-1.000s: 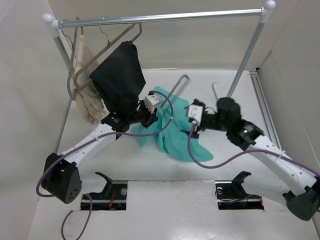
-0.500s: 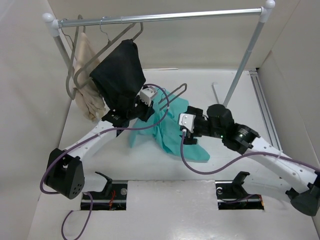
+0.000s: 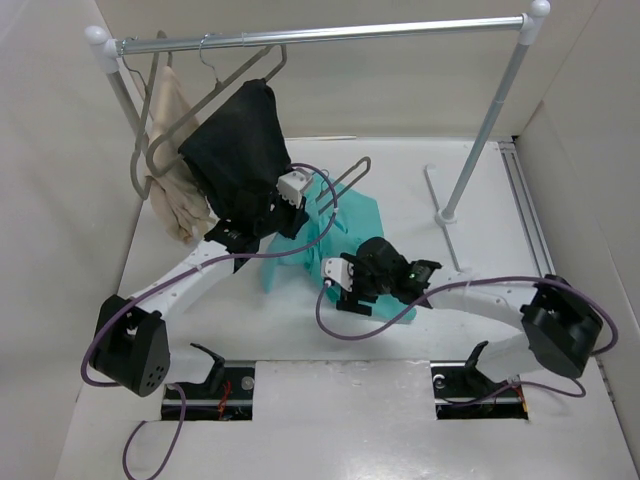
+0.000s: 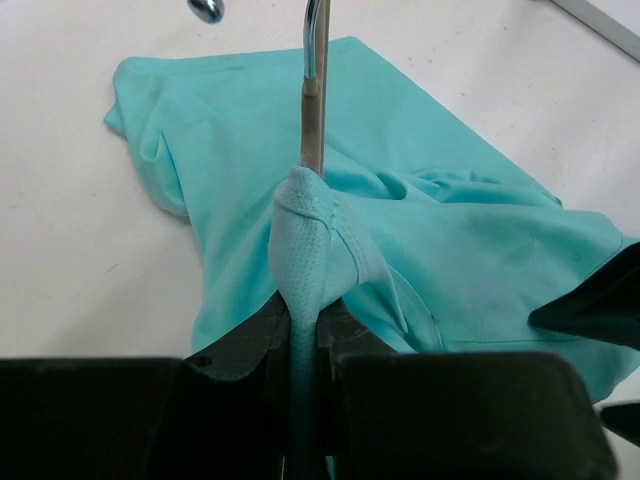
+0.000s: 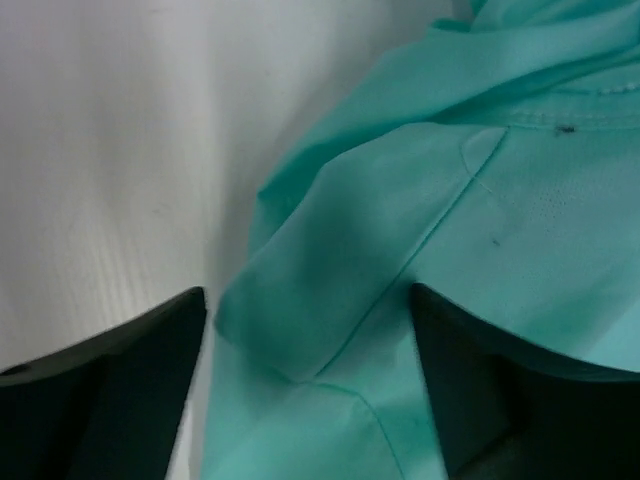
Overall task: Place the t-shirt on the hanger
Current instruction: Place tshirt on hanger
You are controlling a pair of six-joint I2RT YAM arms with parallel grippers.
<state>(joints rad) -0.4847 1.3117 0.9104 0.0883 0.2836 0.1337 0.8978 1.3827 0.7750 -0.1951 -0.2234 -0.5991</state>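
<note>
A white table (image 3: 250, 320) walled in pale board carries a rack (image 3: 330, 35) across the back. A beige garment (image 3: 170, 190) and a black garment (image 3: 240, 150) hang at the rack's left end. The t-shirt (image 3: 345, 235) lies crumpled on the table in front of the rack, below the middle of its rail. The hanger (image 3: 350, 172) pokes out of the cloth on the rack side. The left gripper (image 3: 298, 215) sits at the shirt's edge nearest the black garment; the right gripper (image 3: 345, 295) is at the edge farthest from the rack.

From the left wrist, the left gripper (image 4: 300, 335) is clamped narrow on a fold of the collar bunched round the hanger's stem (image 4: 312, 110). The silver hook (image 4: 315, 30) rises beyond it. That grip seems meant to pin cloth and hanger together, so the neck opening keeps its place while the rest is arranged. The body of the shirt (image 4: 440, 230) spreads flat on the table behind.

From the right wrist, the dark fingers (image 5: 110, 380) stand wide apart, holding nothing, astride a folded hem of the t-shirt (image 5: 400, 270) where it meets bare table (image 5: 100, 150). I judge it is lined up to pinch that edge and pull the shirt along a hanger arm.
</note>
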